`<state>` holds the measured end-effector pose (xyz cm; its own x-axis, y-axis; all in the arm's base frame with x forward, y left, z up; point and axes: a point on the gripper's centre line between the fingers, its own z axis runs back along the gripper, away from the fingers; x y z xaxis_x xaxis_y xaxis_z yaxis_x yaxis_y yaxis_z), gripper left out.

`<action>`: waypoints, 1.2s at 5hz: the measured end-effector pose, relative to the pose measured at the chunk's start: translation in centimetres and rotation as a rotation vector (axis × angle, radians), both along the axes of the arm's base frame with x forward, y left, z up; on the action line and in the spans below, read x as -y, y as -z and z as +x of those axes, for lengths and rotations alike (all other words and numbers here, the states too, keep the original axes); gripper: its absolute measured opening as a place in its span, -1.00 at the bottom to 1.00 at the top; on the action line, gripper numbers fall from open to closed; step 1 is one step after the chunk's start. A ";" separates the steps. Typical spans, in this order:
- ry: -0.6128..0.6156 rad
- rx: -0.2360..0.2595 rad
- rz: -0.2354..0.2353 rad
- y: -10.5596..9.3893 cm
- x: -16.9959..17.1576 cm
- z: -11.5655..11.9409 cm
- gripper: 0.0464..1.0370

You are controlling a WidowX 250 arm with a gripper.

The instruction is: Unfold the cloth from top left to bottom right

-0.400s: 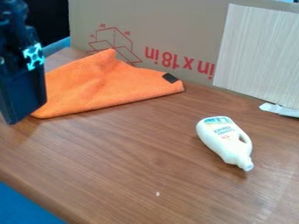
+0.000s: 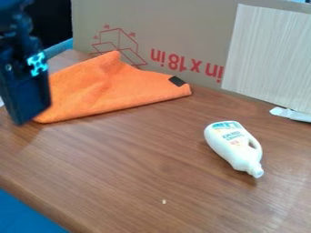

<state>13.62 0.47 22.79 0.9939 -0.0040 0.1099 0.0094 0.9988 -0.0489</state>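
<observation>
Orange cloth (image 2: 112, 86) lies on the wooden desk (image 2: 133, 177) between nine and twelve o'clock, folded into a rough wedge, its peak at eleven beside the cardboard box (image 2: 161, 27) and its dark tag (image 2: 177, 81) towards one o'clock. The gripper (image 2: 25, 102) hangs at nine to ten o'clock, by the cloth's left end, probably because the flap must be picked up from that side before being drawn over towards four or five. Whether it is open, I cannot tell, but it has hold of nothing. The cloth looks folded as yet, so the main pull is likely still to do. At four o'clock the white bottle (image 2: 228, 141) lies on its side; a long sweep of fabric that way could brush it.
</observation>
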 end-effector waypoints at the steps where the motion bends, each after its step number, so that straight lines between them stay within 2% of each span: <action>1: 0.068 0.011 0.063 2.2 -0.4 1.1 0.93; 2: 0.159 -0.023 0.077 4.6 -1.8 2.6 0.93; 3: 0.278 -0.033 0.143 6.3 -3.6 4.8 0.93; 4: 0.429 -0.003 0.054 7.0 -6.2 8.3 0.93; 5: 0.466 0.011 0.040 7.4 -8.6 10.7 0.93; 6: 0.438 0.055 0.070 6.8 -10.8 12.1 0.93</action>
<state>25.67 11.24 15.99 0.8897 -0.4322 0.1471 0.4326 0.9011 0.0313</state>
